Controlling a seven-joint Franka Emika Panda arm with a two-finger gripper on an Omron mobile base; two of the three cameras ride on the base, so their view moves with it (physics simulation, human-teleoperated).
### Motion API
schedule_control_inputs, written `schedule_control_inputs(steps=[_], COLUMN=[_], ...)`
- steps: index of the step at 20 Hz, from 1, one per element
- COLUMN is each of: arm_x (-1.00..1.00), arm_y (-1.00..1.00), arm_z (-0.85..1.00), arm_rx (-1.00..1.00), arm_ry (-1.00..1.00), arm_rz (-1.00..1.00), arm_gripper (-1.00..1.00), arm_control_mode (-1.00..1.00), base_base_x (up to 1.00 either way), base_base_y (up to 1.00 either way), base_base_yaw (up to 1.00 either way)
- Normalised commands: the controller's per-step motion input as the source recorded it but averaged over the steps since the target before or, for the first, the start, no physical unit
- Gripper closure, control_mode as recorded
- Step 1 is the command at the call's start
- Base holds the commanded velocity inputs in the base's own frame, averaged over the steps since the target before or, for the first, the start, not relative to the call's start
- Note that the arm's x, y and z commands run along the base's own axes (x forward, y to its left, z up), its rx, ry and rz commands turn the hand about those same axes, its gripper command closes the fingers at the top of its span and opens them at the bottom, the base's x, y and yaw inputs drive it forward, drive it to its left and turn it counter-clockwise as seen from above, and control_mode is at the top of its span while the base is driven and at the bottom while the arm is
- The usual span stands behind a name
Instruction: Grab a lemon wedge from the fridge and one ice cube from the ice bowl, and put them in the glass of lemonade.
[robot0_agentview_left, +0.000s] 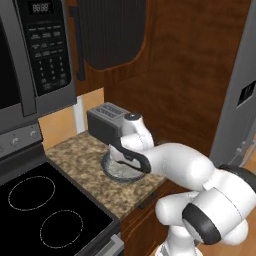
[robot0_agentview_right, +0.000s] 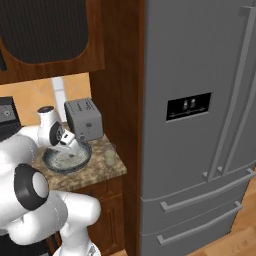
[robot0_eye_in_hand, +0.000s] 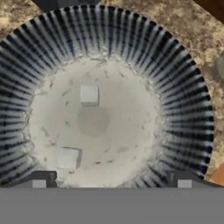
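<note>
The end effector (robot0_eye_in_hand: 111, 183) hangs directly over the ice bowl (robot0_eye_in_hand: 183, 109), pointing down into it, with its two finger tips (robot0_eye_in_hand: 41, 180) spread as wide as they go and nothing between them. In the hand view the bowl's ribbed grey wall rings a speckled whitish floor, and two pale ice cubes lie on that floor: one ice cube (robot0_eye_in_hand: 89, 94) sits ahead of the end effector near the bowl's middle, and a second ice cube (robot0_eye_in_hand: 68, 157) lies close in front of one finger tip; neither is touched. From the right base view the end effector (robot0_agentview_right: 69, 145) hovers just above the ice bowl (robot0_agentview_right: 82, 159), which rests on the speckled granite desk (robot0_agentview_right: 107, 172). Just behind the end effector on the desk stands the boxy grey toaster (robot0_agentview_right: 84, 120), close to the bowl's far rim. Beside the bowl, toward the desk's edge nearest the fridge, stands the glass of lemonade (robot0_agentview_right: 109, 156), small, clear and faintly yellow, apart from the end effector and upright. Beyond a dark wooden panel, well away from the end effector, rises the fridge (robot0_agentview_right: 200, 125), its doors closed, with its black dispenser panel and two lower drawers. In the left base view the ice bowl (robot0_agentview_left: 117, 172) lies partly under the arm, with the toaster (robot0_agentview_left: 102, 122) just past it, a black stovetop (robot0_agentview_left: 50, 210) to the other side and a microwave (robot0_agentview_left: 30, 55) above that.
</note>
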Motion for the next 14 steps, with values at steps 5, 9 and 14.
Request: schedule_control_inputs(steps=[5, 9, 14], arm_x=[0.32, 0.29, 0.32], arm_y=[0.13, 0.17, 0.05], arm_z=[-0.26, -0.24, -0.17], arm_rx=[0.00, 0.00, 0.00], arm_ry=[0.00, 0.00, 0.00], arm_rz=[-0.02, -0.03, -0.03], arm_gripper=[-1.00, -1.00, -1.00], arm_control_mode=[-1.00, -1.00, -1.00], base_base_x=[0.00, 0.00, 0.00], base_base_y=[0.00, 0.00, 0.00], base_base_yaw=[0.00, 0.00, 0.00])
